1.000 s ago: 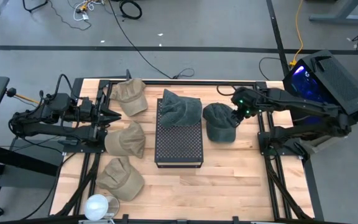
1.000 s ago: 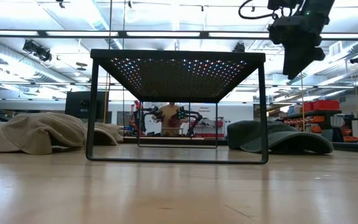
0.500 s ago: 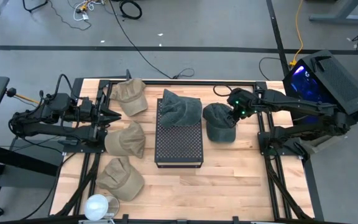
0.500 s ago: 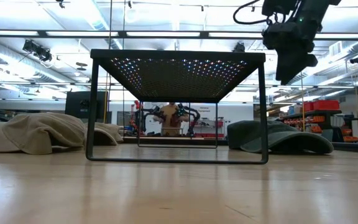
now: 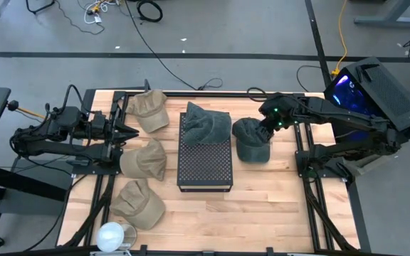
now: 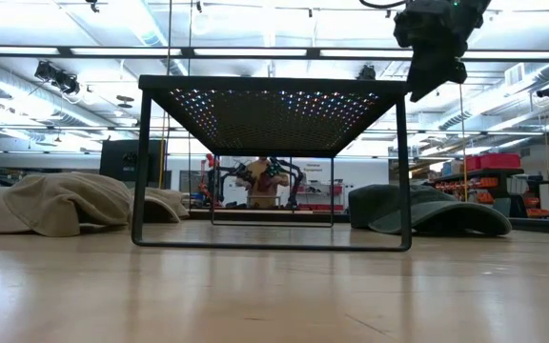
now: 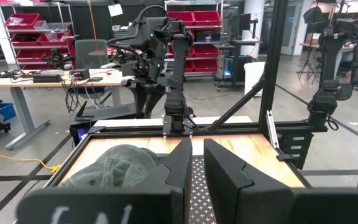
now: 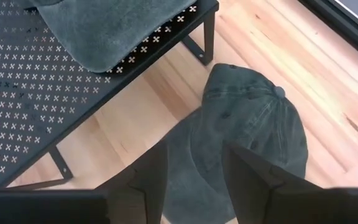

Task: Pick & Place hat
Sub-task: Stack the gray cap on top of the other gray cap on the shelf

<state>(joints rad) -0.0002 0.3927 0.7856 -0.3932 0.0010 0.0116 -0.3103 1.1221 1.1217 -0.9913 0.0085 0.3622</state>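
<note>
hovering my right gripper [image 8: 194,165], fingers parted and empty, over the dark green cloth cap [image 5: 250,139] on the counter; another green cap [image 5: 206,125] already on the black perforated stand [image 5: 205,165], this one unpicked.

My right hand [image 5: 264,132] hung open above the dark green hat [image 5: 251,141] at three o'clock of the black mesh stand [image 5: 205,160]; the air beneath it was clear. A second green hat [image 5: 206,125] filled the stand's twelve o'clock half, while its six o'clock half lay bare. At nine o'clock, three tan hats [image 5: 143,159] crowded the bench [image 5: 262,206]; the plank at five o'clock was open.
</note>
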